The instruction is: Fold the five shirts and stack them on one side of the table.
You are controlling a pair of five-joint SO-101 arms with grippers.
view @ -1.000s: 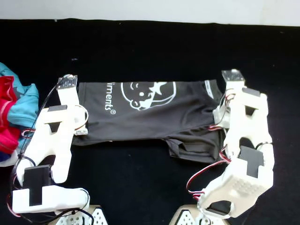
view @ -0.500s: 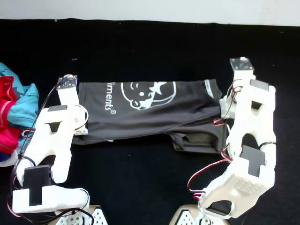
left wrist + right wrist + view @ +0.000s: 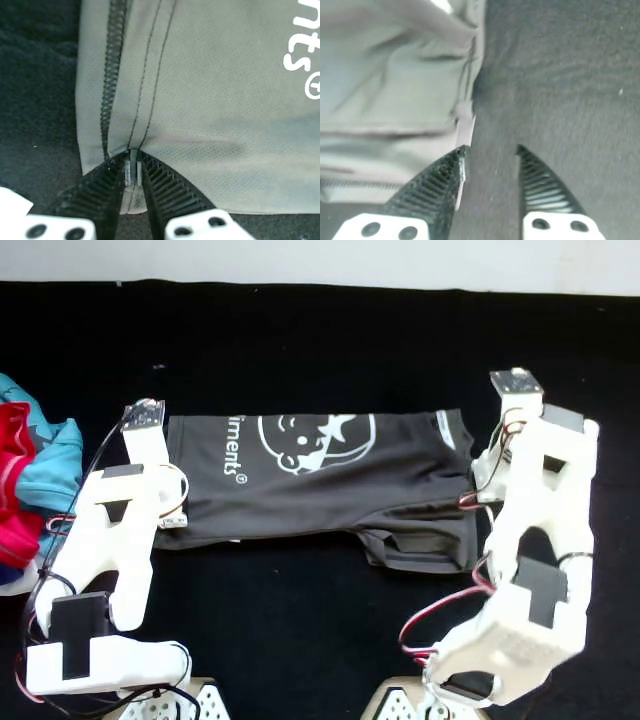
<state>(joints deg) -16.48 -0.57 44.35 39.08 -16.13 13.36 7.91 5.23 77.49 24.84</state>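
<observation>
The dark shirt lies partly folded on the table. Your left gripper pinches its hem; your right gripper stands parted, empty, beside the opposite edge. A one-sided pull may skew the fold.

A lab-style robot bench — black-draped table, bare pale wall, two white arms mounted.

Matt woven shirt on rough black tablecloth.
</observation>
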